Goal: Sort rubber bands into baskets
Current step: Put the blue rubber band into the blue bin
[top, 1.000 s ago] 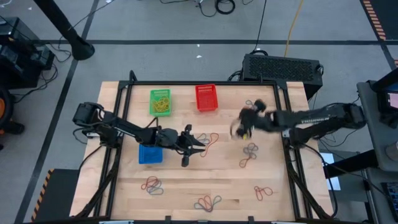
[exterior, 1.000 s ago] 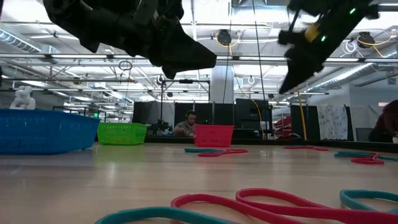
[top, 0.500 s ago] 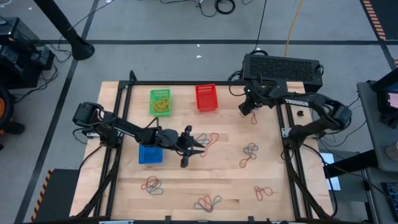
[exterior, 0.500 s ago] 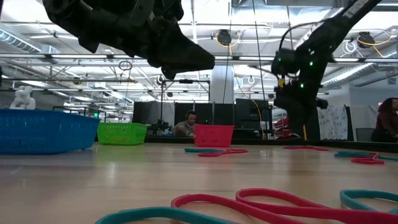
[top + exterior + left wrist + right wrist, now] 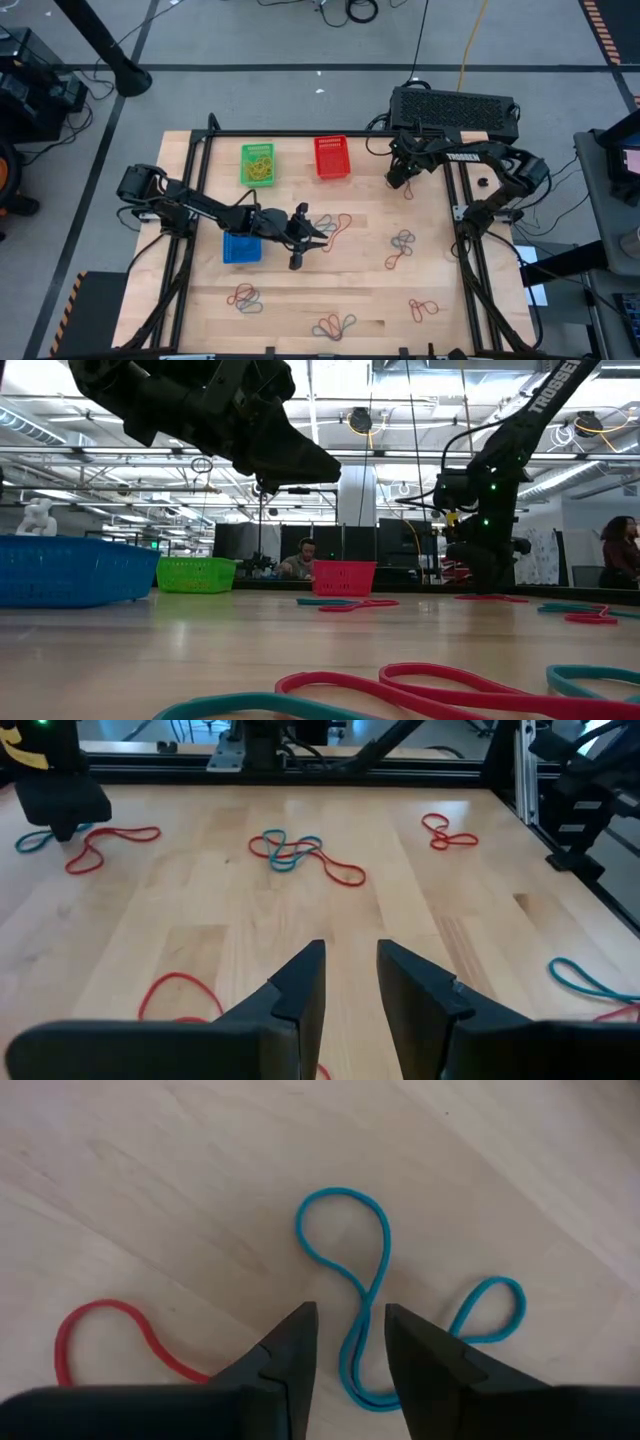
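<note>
Rubber bands lie loose on the wooden table. My right gripper (image 5: 350,1342) points down at the far right of the table (image 5: 397,176), open. Its fingers stand on either side of a blue band (image 5: 345,1260), with a red band (image 5: 100,1330) beside it. Whether the fingers touch the blue band I cannot tell. My left gripper (image 5: 350,975) hovers open at mid-table (image 5: 318,232) over red and blue bands (image 5: 338,224), holding nothing. The green basket (image 5: 258,164) holds yellow bands. The red basket (image 5: 332,157) stands next to it, and the blue basket (image 5: 241,247) is under the left arm.
More clumps of bands lie at the right (image 5: 400,248), near right (image 5: 422,308), near middle (image 5: 335,325) and near left (image 5: 243,296). A black metal frame (image 5: 462,215) borders the table. A black box (image 5: 455,105) sits past the far edge.
My right gripper has swung from above the table's right middle toward the far edge, sunk close to the tabletop and tipped to point downward over the blue and red bands. My left gripper has kept still.
</note>
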